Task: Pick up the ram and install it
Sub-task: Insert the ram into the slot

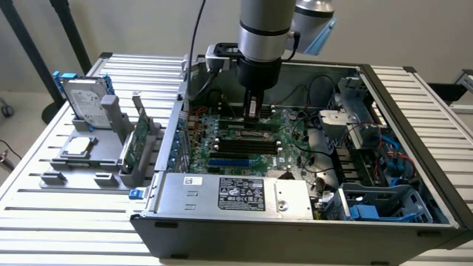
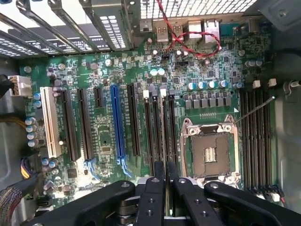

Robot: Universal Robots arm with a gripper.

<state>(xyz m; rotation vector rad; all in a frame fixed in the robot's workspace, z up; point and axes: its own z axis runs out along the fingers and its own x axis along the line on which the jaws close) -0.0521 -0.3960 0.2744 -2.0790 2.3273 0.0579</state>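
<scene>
My gripper (image 1: pixel 253 110) reaches down into the open computer case (image 1: pixel 414 166), over the green motherboard (image 1: pixel 244 158). It is shut on the ram (image 2: pixel 163 134). In the wrist view the ram shows edge-on as a thin pale strip running out from between the black fingers (image 2: pixel 153 188). The stick (image 1: pixel 253 116) hangs upright under the gripper (image 2: pixel 165 170), in line with the black memory slots (image 2: pixel 153 127) beside the empty processor socket (image 2: pixel 209 153). Whether its lower edge touches a slot I cannot tell.
On the exterior view's left a grey fixture (image 1: pixel 111 166) holds a hard drive (image 1: pixel 85 102), a silver processor chip (image 1: pixel 77 147) and a green expansion card (image 1: pixel 133 141). Inside the case are a power supply (image 1: pixel 236 194), cables (image 1: pixel 325 91), drive bays (image 1: pixel 377 205) and more memory slots (image 2: pixel 256 136).
</scene>
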